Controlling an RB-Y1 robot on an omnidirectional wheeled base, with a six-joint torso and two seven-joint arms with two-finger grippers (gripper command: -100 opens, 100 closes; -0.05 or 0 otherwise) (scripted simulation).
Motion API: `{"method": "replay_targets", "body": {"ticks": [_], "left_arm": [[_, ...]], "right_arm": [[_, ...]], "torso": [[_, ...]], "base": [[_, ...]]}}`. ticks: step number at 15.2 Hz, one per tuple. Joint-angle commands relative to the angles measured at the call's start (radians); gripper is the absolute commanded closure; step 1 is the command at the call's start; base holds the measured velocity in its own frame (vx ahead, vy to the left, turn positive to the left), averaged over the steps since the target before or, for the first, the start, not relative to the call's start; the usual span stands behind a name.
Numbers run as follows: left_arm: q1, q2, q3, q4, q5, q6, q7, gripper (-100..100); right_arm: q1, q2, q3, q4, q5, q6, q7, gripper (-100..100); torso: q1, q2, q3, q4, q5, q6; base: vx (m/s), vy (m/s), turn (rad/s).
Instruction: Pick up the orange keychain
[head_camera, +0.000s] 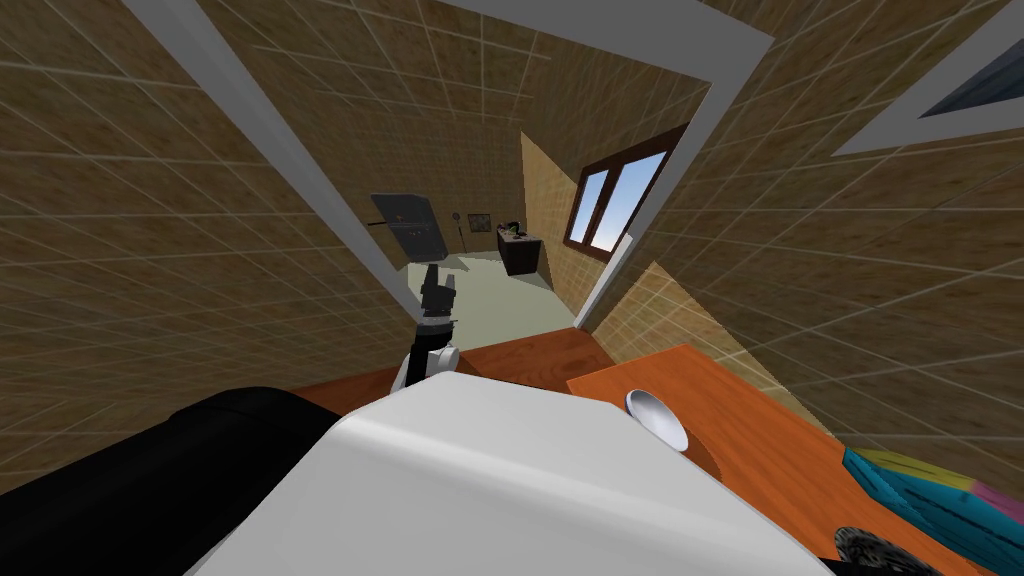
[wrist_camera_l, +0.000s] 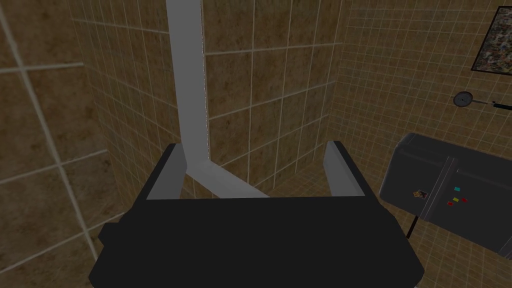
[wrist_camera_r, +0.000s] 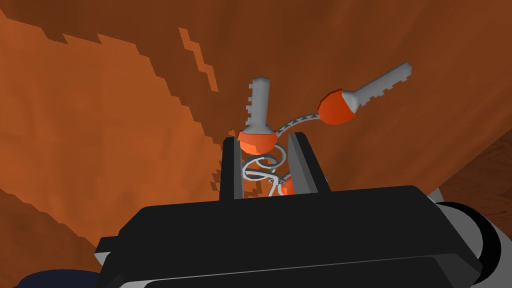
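Observation:
The orange keychain (wrist_camera_r: 258, 142) has at least three orange heads, two of them with their grey keys in view, joined by grey wire rings and a short chain. It lies on an orange-brown surface (wrist_camera_r: 100, 125). My right gripper (wrist_camera_r: 264, 141) is shut on it: the two fingers press the rings and one key's orange head from both sides. The second key (wrist_camera_r: 336, 109) sticks out past the fingertips. My left gripper (wrist_camera_l: 255, 170) is open and holds nothing; in the head view it (head_camera: 438, 290) is raised in front of my chest, toward a doorway.
An orange table (head_camera: 780, 440) stands at my right with a white bowl (head_camera: 657, 417) near its edge. A teal and multicoloured object (head_camera: 930, 500) and a dark round thing (head_camera: 880, 550) lie further right. A black bulky shape (head_camera: 150, 470) sits at the lower left.

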Motion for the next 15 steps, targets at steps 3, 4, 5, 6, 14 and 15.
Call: {"method": "replay_targets", "body": {"ticks": [3, 4, 5, 6, 14, 15], "left_arm": [[0.0, 0.0, 0.0, 0.0, 0.0, 0.0, 0.0, 0], [0.0, 0.0, 0.0, 0.0, 0.0, 0.0, 0.0, 0], [0.0, 0.0, 0.0, 0.0, 0.0, 0.0, 0.0, 0], [0.0, 0.0, 0.0, 0.0, 0.0, 0.0, 0.0, 0], [0.0, 0.0, 0.0, 0.0, 0.0, 0.0, 0.0, 0], [0.0, 0.0, 0.0, 0.0, 0.0, 0.0, 0.0, 0]], "right_arm": [[-0.009, -0.021, 0.047, 0.001, -0.05, 0.009, 0.021, 100], [-0.009, -0.021, 0.047, 0.001, -0.053, 0.009, 0.021, 100], [-0.018, -0.044, 0.081, 0.0, -0.085, 0.019, 0.042, 100], [-0.018, -0.044, 0.101, 0.0, -0.107, 0.019, 0.042, 100], [-0.036, -0.09, 0.209, 0.0, -0.264, 0.038, 0.082, 100], [-0.045, -0.114, 0.255, -0.001, -0.3, 0.048, 0.102, 100]], "torso": [[0.0, 0.0, 0.0, 0.0, 0.0, 0.0], [0.001, 0.0, 0.0, 0.0, 0.0, 0.0], [0.001, 0.0, 0.0, 0.0, 0.0, 0.0], [0.001, 0.001, 0.0, 0.0, 0.0, 0.0], [0.001, 0.0, 0.0, 0.0, 0.0, 0.0], [0.001, 0.0, 0.0, 0.0, 0.0, 0.0]], "base": [[-0.002, 0.003, 0.008], [-0.01, 0.012, 0.027], [-0.014, 0.02, 0.026], [-0.013, 0.021, 0.019], [-0.008, 0.012, 0.011], [-0.008, 0.01, 0.013]]}}
